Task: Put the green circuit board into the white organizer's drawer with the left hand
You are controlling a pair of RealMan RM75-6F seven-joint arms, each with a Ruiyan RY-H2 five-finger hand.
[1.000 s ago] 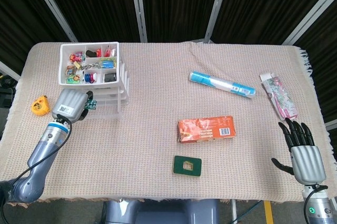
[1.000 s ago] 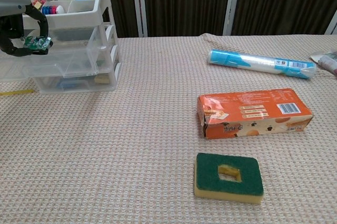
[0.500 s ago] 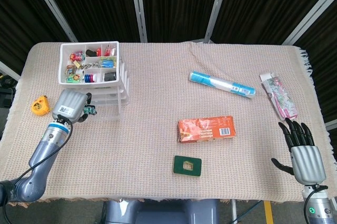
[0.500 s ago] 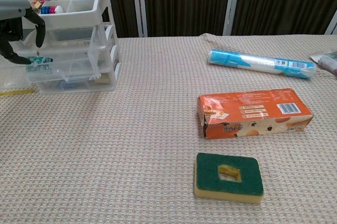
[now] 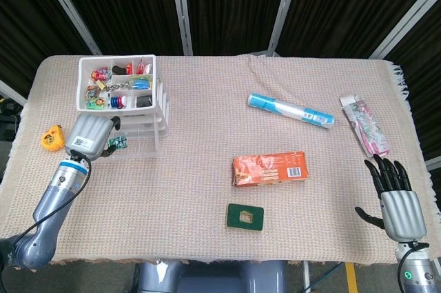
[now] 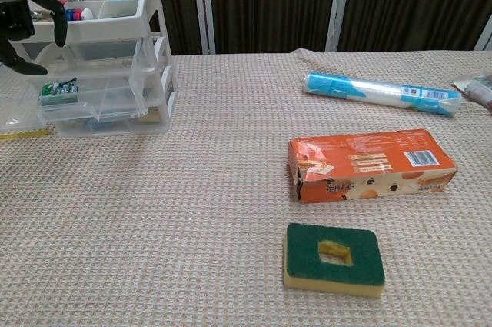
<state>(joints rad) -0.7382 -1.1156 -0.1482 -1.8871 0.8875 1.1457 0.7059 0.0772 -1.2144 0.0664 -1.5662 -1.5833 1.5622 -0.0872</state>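
Green circuit board (image 6: 58, 91) lay in the white organizer's drawer (image 6: 92, 102), so the empty, spread left robot hand (image 5: 90, 135) needed only lift clear.

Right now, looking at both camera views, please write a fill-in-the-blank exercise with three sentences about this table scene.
1. The small green circuit board lies in the pulled-out drawer of the white plastic organizer, and the left hand above it holds ____.
2. The green and yellow sponge lies nearer to the robot than the ____ cardboard box.
3. The right hand has its fingers ____ and touches no object.

Missing words: nothing; orange; apart
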